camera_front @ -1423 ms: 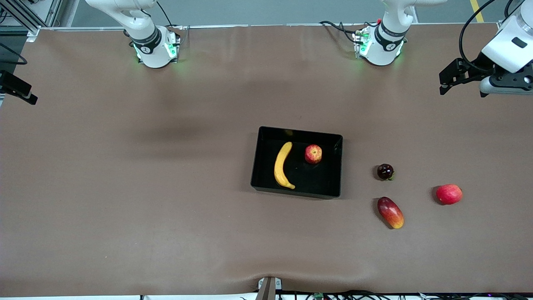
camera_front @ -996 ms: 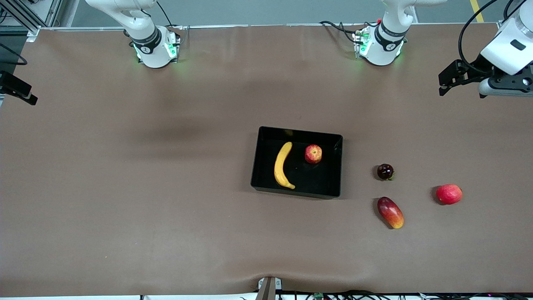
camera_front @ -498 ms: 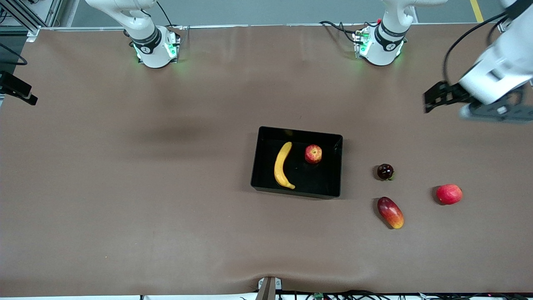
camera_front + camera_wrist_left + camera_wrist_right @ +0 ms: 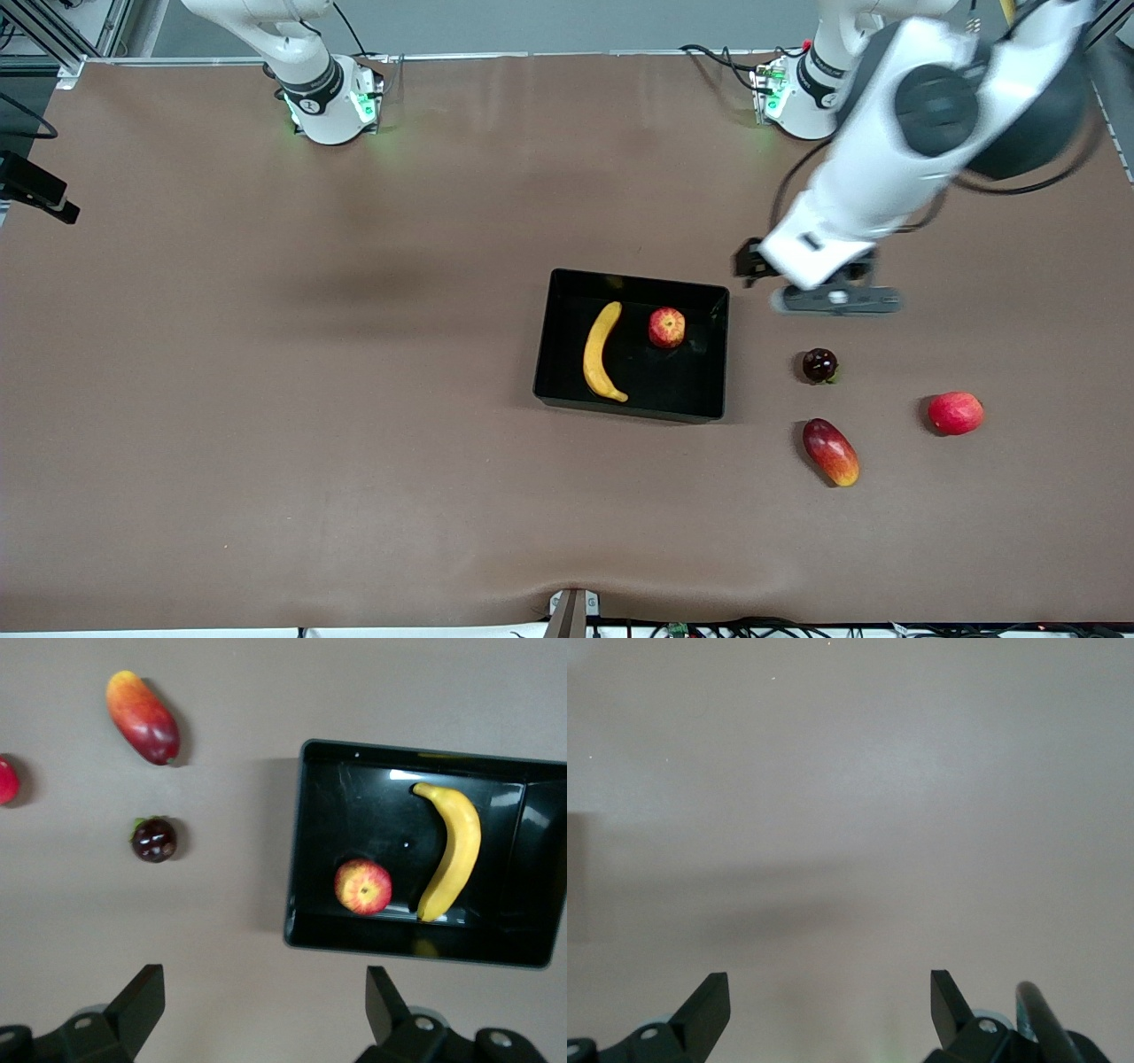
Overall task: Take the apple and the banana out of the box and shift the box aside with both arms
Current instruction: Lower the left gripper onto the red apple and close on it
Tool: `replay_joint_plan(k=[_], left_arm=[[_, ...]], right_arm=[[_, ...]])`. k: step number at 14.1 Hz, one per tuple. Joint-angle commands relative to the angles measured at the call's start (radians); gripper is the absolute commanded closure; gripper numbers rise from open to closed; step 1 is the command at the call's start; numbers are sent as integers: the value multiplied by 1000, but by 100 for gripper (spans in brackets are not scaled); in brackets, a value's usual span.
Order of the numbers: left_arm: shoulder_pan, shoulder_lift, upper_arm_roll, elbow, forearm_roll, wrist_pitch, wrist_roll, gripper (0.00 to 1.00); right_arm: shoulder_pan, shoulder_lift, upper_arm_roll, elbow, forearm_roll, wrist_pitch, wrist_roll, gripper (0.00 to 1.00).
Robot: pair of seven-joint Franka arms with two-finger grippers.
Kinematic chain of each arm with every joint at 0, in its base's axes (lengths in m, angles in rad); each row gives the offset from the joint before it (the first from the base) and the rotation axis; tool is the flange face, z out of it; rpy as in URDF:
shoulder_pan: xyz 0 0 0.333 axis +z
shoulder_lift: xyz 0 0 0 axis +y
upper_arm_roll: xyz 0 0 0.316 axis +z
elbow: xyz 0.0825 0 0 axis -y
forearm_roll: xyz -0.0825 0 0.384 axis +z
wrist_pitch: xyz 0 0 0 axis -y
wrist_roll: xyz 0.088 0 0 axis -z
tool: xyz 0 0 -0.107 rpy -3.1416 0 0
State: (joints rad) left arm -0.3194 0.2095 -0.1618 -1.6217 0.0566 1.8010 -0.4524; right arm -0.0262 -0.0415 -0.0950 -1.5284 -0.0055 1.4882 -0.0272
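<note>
The left gripper (image 4: 261, 1010), spread wide and empty, has been swung in above the worktop (image 4: 266, 399) beside the tray (image 4: 719, 354); the right gripper (image 4: 830, 1010) is kept wide over bare worktop.

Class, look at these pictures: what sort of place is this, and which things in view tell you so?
Most likely a robotics lab test bench, not a kitchen. Two white arm bases are bolted along one edge of a brown-covered table, cables trail off it, and fruit is laid out as props: a banana and apple in a black tray.

table (image 4: 266, 399): brown mat, smooth | floor (image 4: 576, 22): grey | lighting: soft, even
</note>
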Motion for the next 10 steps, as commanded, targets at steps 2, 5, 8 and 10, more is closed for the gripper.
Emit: replay_joint_plan(k=[2,5,8,10], left_arm=[[-68,-10,-13,-231,40,263,-154,0],[-112,53,-15,-285,45,377,-209,0],[-128,116,-15,-287,45,441,-212,0],[-130,149,-13,-291,64,469,-213,0]], right_arm=[[-14,11,6,20,-14,-5,-3,0],[-14,17,6,20,-8,-2,-3,0],[-11,40,8,20,-13,0,-5,0],[-12,40,6,20,-7,1,-5,0]])
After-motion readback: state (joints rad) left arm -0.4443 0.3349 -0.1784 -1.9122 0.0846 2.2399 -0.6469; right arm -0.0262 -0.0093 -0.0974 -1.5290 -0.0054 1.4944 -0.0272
